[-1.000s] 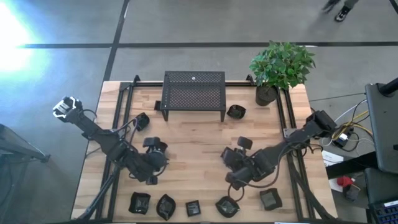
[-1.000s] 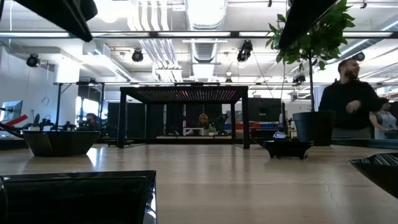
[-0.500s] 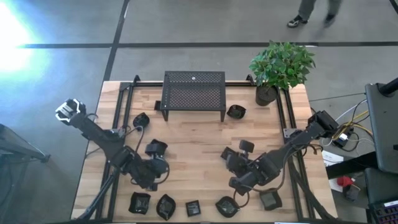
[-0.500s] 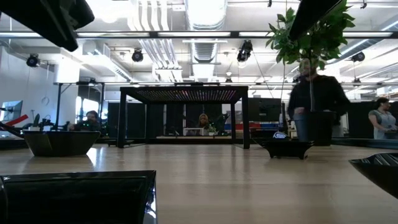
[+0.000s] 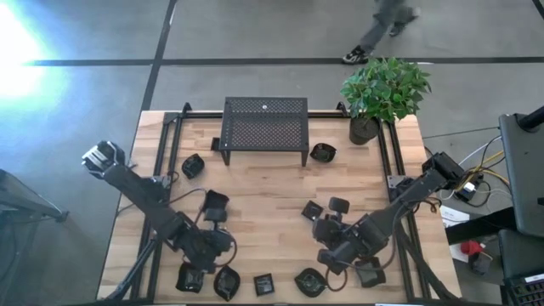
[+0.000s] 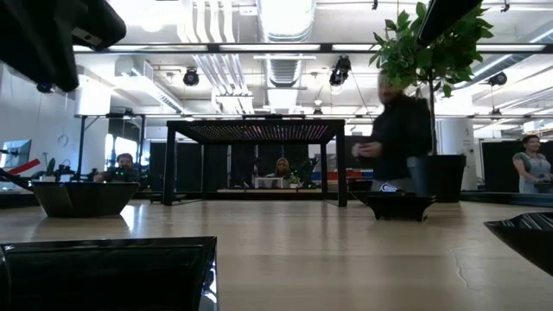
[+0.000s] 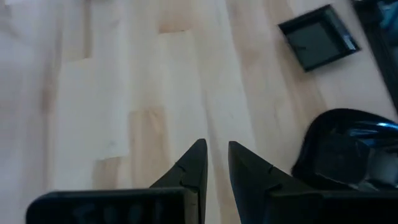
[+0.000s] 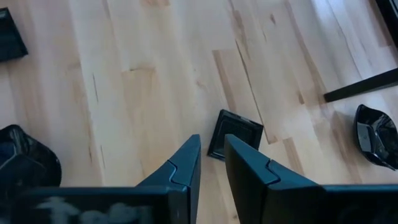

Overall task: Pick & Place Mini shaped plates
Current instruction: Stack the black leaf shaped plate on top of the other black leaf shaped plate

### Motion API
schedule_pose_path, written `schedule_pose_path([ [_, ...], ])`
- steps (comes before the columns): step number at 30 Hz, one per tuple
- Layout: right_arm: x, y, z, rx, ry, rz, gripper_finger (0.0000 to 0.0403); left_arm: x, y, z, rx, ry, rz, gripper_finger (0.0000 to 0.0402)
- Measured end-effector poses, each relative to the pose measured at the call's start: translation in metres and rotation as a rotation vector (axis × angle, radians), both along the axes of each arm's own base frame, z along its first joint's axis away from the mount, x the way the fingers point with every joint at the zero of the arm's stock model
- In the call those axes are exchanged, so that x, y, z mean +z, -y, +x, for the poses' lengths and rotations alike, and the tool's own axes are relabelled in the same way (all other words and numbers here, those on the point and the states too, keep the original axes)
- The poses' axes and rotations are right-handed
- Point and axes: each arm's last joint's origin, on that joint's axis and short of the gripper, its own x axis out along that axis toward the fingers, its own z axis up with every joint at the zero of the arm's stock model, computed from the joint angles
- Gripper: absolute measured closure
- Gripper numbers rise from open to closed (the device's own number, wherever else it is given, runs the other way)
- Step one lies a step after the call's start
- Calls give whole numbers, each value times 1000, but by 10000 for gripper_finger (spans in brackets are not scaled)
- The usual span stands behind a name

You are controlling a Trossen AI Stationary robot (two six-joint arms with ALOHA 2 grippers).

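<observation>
Down on the wooden table (image 5: 272,183), the mini shaped plates lie scattered. Five of them sit in a row along the near edge, from a squarish one (image 5: 189,277) on the left to another (image 5: 370,274) on the right. Two more plates (image 5: 193,166) (image 5: 323,152) lie on either side of the black mesh stand (image 5: 264,130) at the far edge, and three rest around the middle (image 5: 215,202) (image 5: 312,210) (image 5: 339,205).

We see the left gripper (image 5: 214,245) low over the near left part of the table, close to the row. In its wrist view the left gripper's (image 7: 216,144) fingers stand a narrow gap apart with only bare wood between them. A glossy plate (image 7: 348,149) lies just beside it and a square plate (image 7: 318,45) farther off.

We find the right gripper (image 5: 330,251) over the near right part. From its wrist view the right gripper (image 8: 211,138) is likewise slightly parted and empty, with a small square plate (image 8: 234,135) lying just past its fingertips.

A potted plant (image 5: 382,89) stands at the far right corner, and a person (image 6: 397,138) shows in the room behind the table.
</observation>
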Motion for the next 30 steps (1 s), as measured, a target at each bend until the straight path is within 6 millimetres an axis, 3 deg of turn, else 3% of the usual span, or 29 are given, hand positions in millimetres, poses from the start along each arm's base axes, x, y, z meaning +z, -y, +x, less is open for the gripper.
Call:
schedule_pose_path([
  [18,0,-1,0,-21,11,18,335,-36,21,7,-229,-237,-108,342],
  [30,0,-1,0,-24,13,20,335,-41,31,17,-343,-131,-113,342],
])
